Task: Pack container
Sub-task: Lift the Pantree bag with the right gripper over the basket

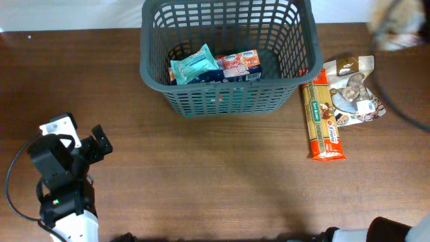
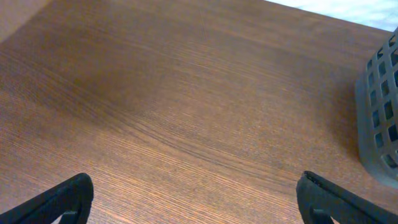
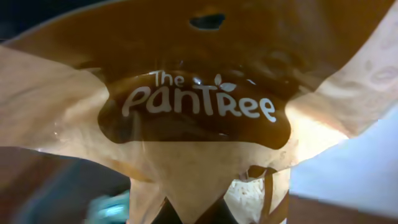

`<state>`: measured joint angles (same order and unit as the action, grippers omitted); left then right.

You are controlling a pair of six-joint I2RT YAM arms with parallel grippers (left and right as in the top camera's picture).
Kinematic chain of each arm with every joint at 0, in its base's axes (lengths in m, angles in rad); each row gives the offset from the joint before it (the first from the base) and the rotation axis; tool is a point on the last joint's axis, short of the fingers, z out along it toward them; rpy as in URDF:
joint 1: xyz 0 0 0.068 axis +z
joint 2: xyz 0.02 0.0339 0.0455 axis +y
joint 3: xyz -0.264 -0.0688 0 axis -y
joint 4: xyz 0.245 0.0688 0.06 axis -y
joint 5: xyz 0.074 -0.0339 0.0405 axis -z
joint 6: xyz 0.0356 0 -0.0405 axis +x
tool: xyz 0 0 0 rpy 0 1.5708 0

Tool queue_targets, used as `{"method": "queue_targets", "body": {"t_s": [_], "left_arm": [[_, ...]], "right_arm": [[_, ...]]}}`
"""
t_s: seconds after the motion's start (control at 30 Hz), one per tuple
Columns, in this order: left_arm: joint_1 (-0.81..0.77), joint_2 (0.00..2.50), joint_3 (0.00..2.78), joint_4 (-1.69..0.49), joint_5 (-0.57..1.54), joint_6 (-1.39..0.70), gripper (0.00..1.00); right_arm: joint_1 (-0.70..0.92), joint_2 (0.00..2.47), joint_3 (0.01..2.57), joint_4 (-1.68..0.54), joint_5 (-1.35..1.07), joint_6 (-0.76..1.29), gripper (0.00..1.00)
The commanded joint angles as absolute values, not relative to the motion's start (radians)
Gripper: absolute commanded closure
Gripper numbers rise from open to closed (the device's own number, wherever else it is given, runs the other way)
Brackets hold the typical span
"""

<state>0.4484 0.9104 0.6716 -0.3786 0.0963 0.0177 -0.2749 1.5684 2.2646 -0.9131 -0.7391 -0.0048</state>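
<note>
The container, a dark grey slotted basket (image 1: 228, 94), stands at the back middle of the table. A teal packet (image 1: 195, 65) and a white-and-red packet (image 1: 240, 64) lie in it. My right gripper (image 3: 193, 214) is shut on a tan and brown "The Pantree" packet (image 3: 199, 106) that fills the right wrist view. In the overhead view this shows only as a blur (image 1: 400, 27) at the far right, beyond the basket. My left gripper (image 1: 101, 144) is open and empty at the front left. Its fingers (image 2: 193, 202) are spread wide over bare wood, with the basket's corner (image 2: 379, 112) at the right.
A long orange biscuit pack (image 1: 323, 121) and a beige cookie packet (image 1: 353, 91) lie on the table right of the basket. The table is brown wood (image 1: 215, 175).
</note>
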Motion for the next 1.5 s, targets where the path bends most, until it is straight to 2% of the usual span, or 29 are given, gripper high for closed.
{"method": "queue_targets", "body": {"t_s": [0.0,0.13,0.27,0.5,0.8,0.9,1.27,1.47], "left_arm": [[0.455,0.906,0.665,-0.380,0.089,0.011,0.01],[0.455,0.906,0.665,-0.382,0.089,0.011,0.01],[0.455,0.906,0.665,-0.382,0.089,0.011,0.01],[0.455,0.906,0.665,-0.382,0.089,0.011,0.01],[0.455,0.906,0.665,-0.382,0.089,0.011,0.01],[0.455,0.906,0.665,-0.382,0.089,0.011,0.01],[0.452,0.906,0.665,-0.382,0.089,0.011,0.01],[0.452,0.906,0.665,-0.382,0.089,0.011,0.01]], "right_arm": [[-0.138,1.618,2.271,-0.875,-0.905,-0.054,0.96],[0.025,1.698,2.271,-0.814,-0.982,-0.121,0.96],[0.100,1.809,2.271,-0.694,-1.181,-0.122,0.96],[0.179,2.000,2.271,-0.514,-1.429,-0.062,0.97],[0.183,2.136,2.270,-0.510,-1.488,-0.015,0.96],[0.168,2.151,2.268,-0.571,-1.425,-0.006,0.96],[0.141,2.152,2.261,-0.945,-0.889,-0.022,0.96],[0.157,2.152,2.261,-1.048,-0.665,-0.021,0.96]]}}
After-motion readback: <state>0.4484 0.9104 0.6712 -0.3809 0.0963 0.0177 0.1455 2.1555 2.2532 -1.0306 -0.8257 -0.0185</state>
